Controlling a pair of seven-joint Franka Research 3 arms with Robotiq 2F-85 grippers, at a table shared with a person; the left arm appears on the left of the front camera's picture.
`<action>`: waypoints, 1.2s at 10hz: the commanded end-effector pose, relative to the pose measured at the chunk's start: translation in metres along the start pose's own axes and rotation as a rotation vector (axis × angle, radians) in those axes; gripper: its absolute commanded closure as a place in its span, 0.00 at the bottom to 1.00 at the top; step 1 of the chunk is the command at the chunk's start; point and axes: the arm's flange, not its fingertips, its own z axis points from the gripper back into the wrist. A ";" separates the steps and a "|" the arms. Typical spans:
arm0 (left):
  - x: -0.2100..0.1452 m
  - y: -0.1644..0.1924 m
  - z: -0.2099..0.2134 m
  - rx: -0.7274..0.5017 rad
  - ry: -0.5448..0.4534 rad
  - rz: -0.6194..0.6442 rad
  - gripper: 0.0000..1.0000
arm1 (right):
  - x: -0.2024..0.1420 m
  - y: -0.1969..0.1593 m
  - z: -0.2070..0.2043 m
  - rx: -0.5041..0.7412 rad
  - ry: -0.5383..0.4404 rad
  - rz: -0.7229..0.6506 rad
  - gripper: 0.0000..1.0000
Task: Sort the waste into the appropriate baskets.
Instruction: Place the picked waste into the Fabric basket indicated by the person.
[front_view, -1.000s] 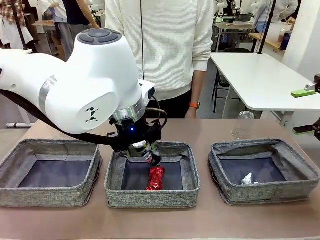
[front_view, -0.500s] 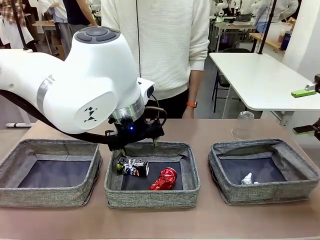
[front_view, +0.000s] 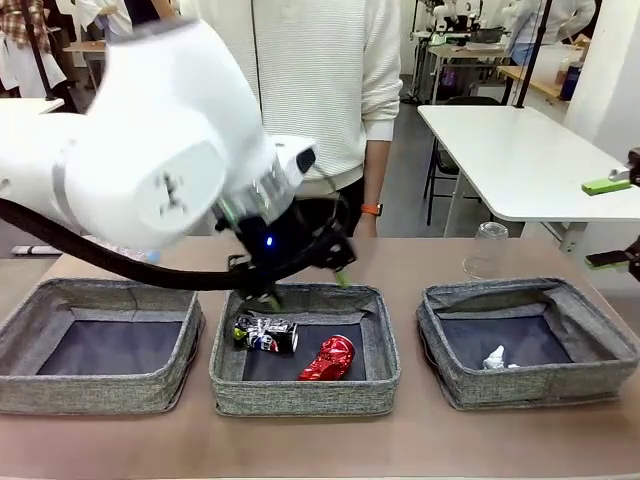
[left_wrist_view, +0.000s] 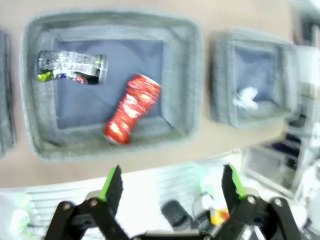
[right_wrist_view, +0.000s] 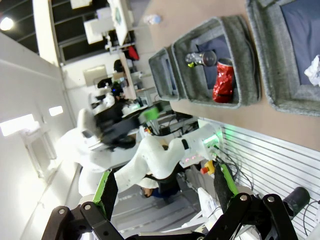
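Left gripper (left_wrist_view: 170, 182) spread, empty, above middle basket (front_view: 300, 395) with red can (front_view: 327, 358) and dark can (front_view: 265, 334) inside; right gripper (right_wrist_view: 162, 186) spread too; clear cup (front_view: 487, 250) on bench (front_view: 420, 440) behind right basket (front_view: 530, 385), likely light, thin, crushable: pinch its wall gently.

The left arm (front_view: 160, 170) is a fat, glossy white shell with a silver band at one joint and a small dark mark, perhaps a logo, smeared by blur. Black cables loop past a blue light at its wrist. The left gripper (left_wrist_view: 172, 182) has black linked fingers with green pads. The person (front_view: 330, 90) wears a white ribbed sweater, dark trousers and an orange wristband (front_view: 372, 209).
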 end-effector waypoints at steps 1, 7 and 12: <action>0.017 0.063 0.089 -0.259 0.213 -0.108 0.00 | 0.003 0.003 -0.002 0.007 -0.009 0.020 0.00; 0.010 0.351 0.157 -0.667 0.024 0.246 0.00 | 0.003 0.003 -0.002 0.007 -0.009 0.020 0.00; 0.015 0.377 0.188 -0.705 0.001 0.260 0.00 | 0.003 0.003 -0.002 0.007 -0.009 0.020 0.00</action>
